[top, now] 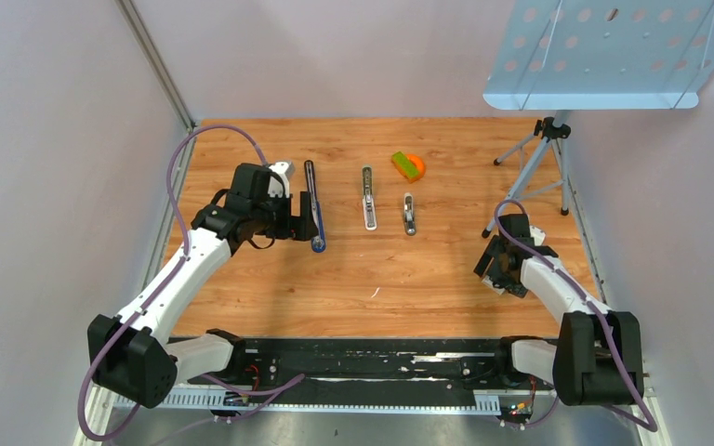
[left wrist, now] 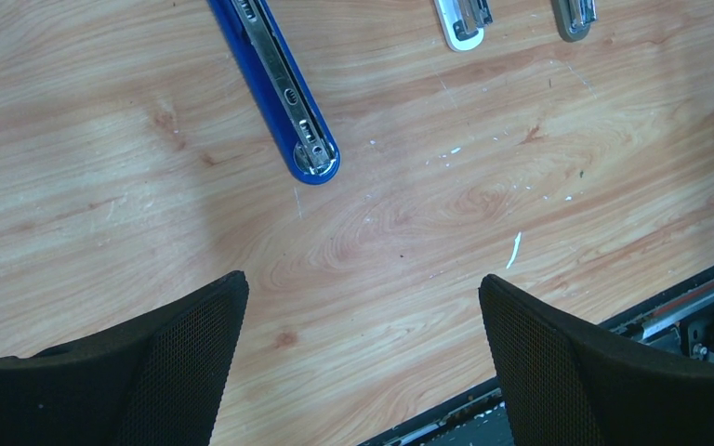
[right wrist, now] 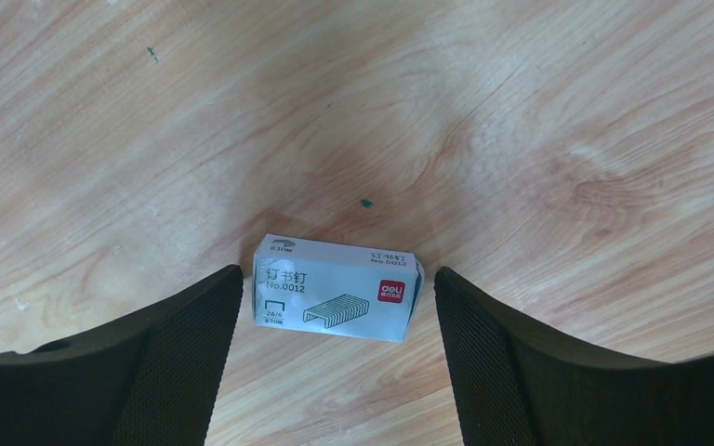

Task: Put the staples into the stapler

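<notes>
A long blue stapler lies open on the wooden table, its metal channel facing up. A white stapler and a smaller grey stapler lie to its right. My left gripper hovers open just beside the blue one's near end, nothing between its fingers. The bare staples are out of view. A small pale box printed with a staple drawing lies flat between the fingertips of my right gripper. That gripper is open, with narrow gaps on both sides of the box.
A green and orange object sits at the back centre. A tripod carrying a perforated metal tray stands at the back right. A white scrap lies mid-table. A black rail runs along the near edge.
</notes>
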### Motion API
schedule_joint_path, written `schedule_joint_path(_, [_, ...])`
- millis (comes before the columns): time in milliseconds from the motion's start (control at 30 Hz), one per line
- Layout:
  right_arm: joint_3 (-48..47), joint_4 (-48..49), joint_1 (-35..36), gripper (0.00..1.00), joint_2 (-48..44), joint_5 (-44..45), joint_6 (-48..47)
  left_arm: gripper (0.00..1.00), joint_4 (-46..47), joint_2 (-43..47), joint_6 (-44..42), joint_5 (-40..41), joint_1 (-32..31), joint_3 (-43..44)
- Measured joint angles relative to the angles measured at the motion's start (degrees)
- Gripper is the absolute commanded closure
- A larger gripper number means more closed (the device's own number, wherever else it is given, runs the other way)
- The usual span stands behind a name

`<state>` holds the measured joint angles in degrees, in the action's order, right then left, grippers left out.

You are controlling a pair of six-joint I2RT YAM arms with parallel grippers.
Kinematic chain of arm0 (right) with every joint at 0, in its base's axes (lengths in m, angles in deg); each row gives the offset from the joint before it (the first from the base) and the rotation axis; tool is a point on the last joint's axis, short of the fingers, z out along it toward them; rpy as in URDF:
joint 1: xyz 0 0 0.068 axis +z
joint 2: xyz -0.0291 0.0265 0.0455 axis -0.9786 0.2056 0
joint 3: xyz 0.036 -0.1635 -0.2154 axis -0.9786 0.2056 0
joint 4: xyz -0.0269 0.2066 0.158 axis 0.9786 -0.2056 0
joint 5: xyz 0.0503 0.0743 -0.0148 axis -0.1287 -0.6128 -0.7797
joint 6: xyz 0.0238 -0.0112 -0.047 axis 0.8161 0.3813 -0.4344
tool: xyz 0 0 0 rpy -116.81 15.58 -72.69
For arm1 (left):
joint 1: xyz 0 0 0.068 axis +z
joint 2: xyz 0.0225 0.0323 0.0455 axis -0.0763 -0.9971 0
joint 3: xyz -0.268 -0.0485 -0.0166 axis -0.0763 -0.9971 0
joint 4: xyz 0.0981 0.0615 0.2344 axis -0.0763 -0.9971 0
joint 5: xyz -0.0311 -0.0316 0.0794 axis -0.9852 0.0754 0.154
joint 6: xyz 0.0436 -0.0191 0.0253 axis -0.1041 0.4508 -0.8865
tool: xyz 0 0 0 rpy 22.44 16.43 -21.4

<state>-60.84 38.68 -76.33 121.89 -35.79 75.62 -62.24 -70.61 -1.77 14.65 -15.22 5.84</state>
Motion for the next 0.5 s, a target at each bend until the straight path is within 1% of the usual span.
schedule_joint_path(200, [-0.35, 0.22, 0.00, 0.32, 0.70, -0.24, -1.36, 0.06, 0.04, 0.00, 0.00, -0.63, 0.33, -0.04])
schedule_joint_path(500, [-0.83, 0.70, 0.02, 0.39, 1.07, -2.40, -2.01, 0.07, 0.22, 0.00, 0.00, -1.38, 0.79, -0.07])
